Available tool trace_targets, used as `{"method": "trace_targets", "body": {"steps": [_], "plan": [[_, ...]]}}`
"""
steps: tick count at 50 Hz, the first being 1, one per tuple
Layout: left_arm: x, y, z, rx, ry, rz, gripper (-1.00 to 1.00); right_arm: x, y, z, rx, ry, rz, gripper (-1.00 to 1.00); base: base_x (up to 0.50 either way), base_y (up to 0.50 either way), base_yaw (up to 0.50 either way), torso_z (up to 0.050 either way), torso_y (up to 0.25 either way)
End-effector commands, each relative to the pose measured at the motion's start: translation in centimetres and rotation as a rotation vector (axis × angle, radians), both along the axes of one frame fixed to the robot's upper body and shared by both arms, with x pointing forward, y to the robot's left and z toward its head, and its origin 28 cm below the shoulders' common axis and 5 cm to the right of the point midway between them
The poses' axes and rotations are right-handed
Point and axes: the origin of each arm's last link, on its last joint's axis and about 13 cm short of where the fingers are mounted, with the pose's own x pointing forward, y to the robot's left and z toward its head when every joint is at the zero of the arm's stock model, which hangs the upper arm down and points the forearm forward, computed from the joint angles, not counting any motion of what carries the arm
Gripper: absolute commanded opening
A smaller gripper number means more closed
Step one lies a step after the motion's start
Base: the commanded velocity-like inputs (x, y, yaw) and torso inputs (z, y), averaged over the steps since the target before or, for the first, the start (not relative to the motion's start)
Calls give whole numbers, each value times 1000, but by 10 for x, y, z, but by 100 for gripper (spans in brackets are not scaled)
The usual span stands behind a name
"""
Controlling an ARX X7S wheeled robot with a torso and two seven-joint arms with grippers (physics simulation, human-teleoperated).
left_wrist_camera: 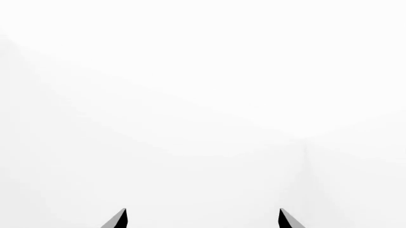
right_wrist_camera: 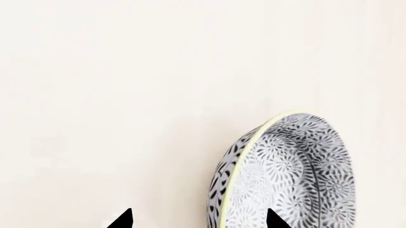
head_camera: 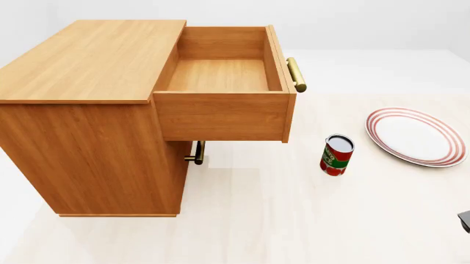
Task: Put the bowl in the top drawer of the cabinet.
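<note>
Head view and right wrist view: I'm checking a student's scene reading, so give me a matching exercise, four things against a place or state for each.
Things:
1. top drawer
2. can
3. plate
4. bowl

Places or states:
A. lying flat at the far right of the head view
B. seen only by the right wrist camera, by one fingertip
C. pulled open and empty
D. standing upright between cabinet and plate

Pairs: 1-C, 2-D, 3-A, 4-B

bowl (right_wrist_camera: 285, 175) upright on table | fingers (right_wrist_camera: 121, 219) apart | contact unclear
</note>
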Motion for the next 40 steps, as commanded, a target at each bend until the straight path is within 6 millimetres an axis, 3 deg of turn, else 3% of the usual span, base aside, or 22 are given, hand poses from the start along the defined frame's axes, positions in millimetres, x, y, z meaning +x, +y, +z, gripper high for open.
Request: {"method": "trace_targets", "body": {"steps": [1, 22, 40], "plan": [[2, 0, -1, 1, 5, 4, 100, -3, -6, -9, 3, 2, -30, -100, 0, 0, 0, 0, 0], [3, -1, -1, -8, -5, -9, 100, -11, -11, 5, -36, -31, -53, -100, 0, 0, 0, 0, 0], [0, 0, -1, -23, -18, -26, 100, -9, -2, 56, -106, -108, 5, -100, 0, 0, 0, 0, 0]]}}
